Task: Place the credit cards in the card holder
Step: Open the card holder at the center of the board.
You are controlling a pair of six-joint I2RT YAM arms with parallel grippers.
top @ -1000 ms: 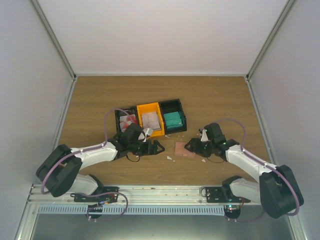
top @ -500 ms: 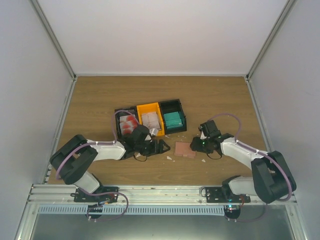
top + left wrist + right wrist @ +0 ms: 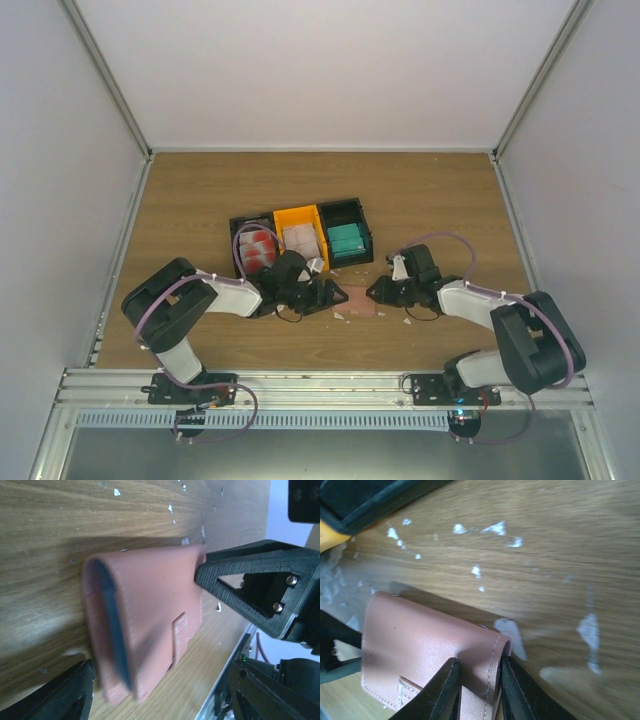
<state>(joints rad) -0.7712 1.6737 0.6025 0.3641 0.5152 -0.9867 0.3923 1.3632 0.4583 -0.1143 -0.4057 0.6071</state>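
My right gripper (image 3: 479,661) is nipped onto one edge of the card holder (image 3: 415,640), with the leather caught between its two fingers. My left gripper (image 3: 160,680) stands spread, and the holder's folded end lies between its fingers (I can't tell whether either one touches it). The holder lies closed on the wooden table (image 3: 200,200) between the arms, just in front of the row of bins (image 3: 296,210). The credit cards (image 3: 347,240) sit sorted inside those bins. White paper scraps (image 3: 510,630) dot the wood nearby.
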